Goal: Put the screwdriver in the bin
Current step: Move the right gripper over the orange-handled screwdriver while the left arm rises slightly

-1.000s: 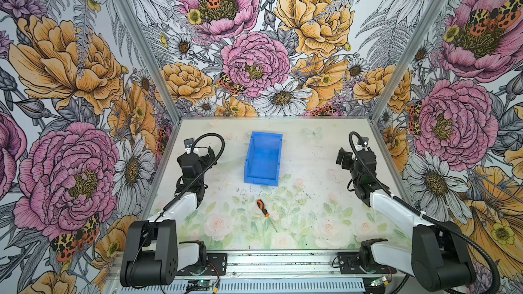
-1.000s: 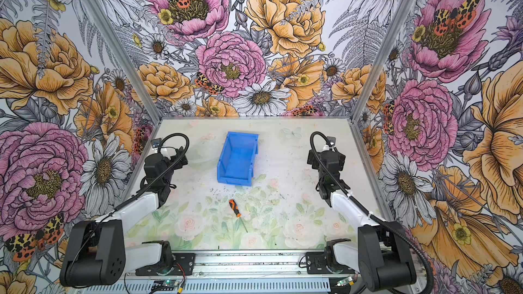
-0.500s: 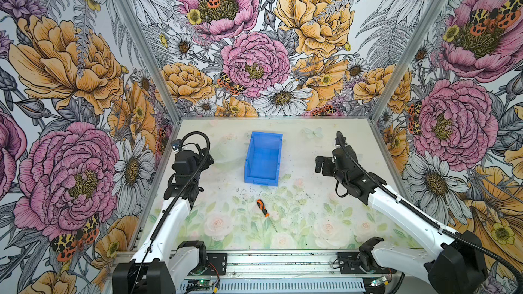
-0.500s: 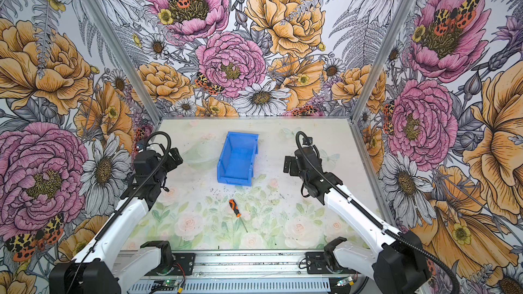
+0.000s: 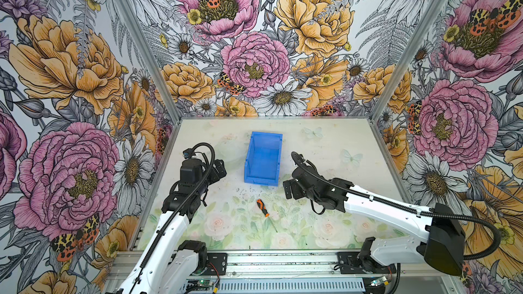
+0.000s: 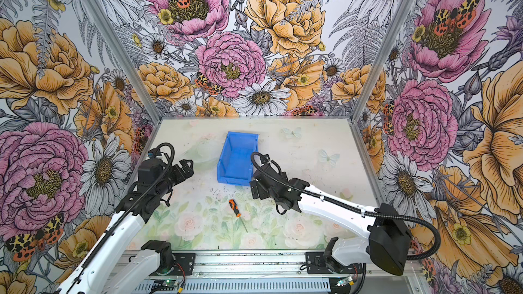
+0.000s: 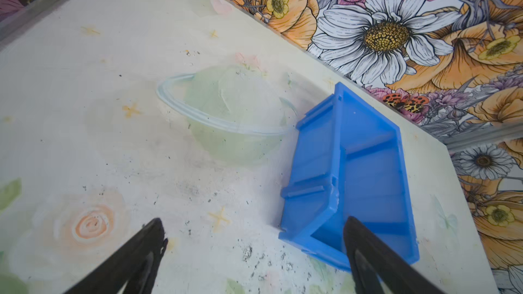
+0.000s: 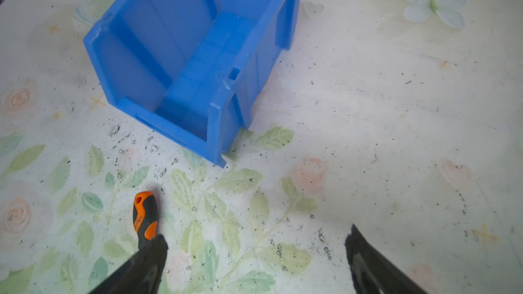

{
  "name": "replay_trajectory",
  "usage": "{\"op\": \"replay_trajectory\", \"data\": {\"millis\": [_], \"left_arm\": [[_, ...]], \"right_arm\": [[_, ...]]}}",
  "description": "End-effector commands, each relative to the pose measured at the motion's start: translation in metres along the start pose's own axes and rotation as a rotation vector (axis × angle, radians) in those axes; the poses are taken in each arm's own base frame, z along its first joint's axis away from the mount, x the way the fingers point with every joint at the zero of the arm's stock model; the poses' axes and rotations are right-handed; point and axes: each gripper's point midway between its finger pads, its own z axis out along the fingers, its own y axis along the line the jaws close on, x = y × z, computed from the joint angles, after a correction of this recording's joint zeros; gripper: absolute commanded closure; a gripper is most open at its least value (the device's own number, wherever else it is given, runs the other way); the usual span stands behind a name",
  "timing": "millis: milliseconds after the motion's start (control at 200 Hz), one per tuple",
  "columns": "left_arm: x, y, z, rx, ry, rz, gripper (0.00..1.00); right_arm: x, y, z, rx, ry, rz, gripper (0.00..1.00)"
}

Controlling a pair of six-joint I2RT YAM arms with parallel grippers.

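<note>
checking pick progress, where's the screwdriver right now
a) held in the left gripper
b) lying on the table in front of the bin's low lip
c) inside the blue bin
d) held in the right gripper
b: the screwdriver lies flat on the table, clear of the bin, while the right gripper and the left gripper are both open and empty.

Blue bin (image 5: 263,162) upright on pale flower-printed surface (image 5: 325,142). Dark flecks (image 5: 242,192) on surface, thickest just before bin's low lip. Orange-and-black screwdriver (image 5: 262,207) flat on surface, near that lip but apart; handle toward bin, shaft pointing away.
</note>
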Motion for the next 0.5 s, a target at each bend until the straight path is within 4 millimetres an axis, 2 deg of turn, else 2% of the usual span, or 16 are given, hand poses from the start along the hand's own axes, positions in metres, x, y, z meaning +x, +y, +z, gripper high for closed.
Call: {"op": "replay_trajectory", "data": {"millis": [0, 160, 255, 405, 495], "left_arm": [[0.036, 0.002, -0.011, -0.013, 0.13, -0.03, 0.01], [0.067, -0.013, -0.031, 0.062, 0.243, -0.064, 0.02], [0.077, -0.018, -0.042, 0.087, 0.285, -0.097, 0.01], [0.092, -0.017, -0.048, 0.106, 0.307, -0.162, 0.01], [0.101, -0.016, -0.048, 0.114, 0.332, -0.168, 0.01]], "right_arm": [[-0.002, 0.02, 0.001, -0.013, 0.015, -0.024, 0.01], [0.012, 0.044, 0.017, -0.051, 0.088, -0.06, 0.01], [0.02, 0.054, 0.026, -0.066, 0.125, -0.076, 0.0], [0.037, 0.061, 0.043, -0.073, 0.192, -0.112, 0.0], [0.045, 0.067, 0.045, -0.1, 0.224, -0.117, 0.01]]}}
